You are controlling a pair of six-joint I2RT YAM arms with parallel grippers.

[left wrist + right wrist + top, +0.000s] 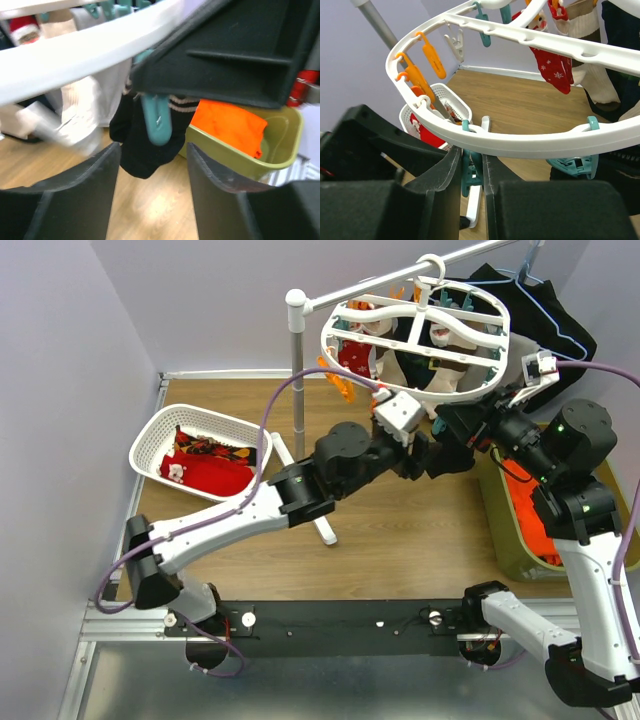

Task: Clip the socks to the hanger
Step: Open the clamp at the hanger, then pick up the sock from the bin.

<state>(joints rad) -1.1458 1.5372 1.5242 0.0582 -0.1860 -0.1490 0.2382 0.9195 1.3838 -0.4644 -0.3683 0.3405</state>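
The white oval hanger hangs from a rail, with red and white socks clipped on it. More socks lie in the basket. My right gripper is under the hanger's near rim, shut on a teal clip. In the left wrist view that teal clip hangs in front of a black sock with a striped cuff. My left gripper is open around this sock's lower end, not touching it. Both grippers meet under the hanger's front edge.
A white lattice basket stands at the left. A green bin with orange cloth stands at the right. The rail's white stand and foot are in the middle. A black garment on a blue wire hanger hangs at the back right.
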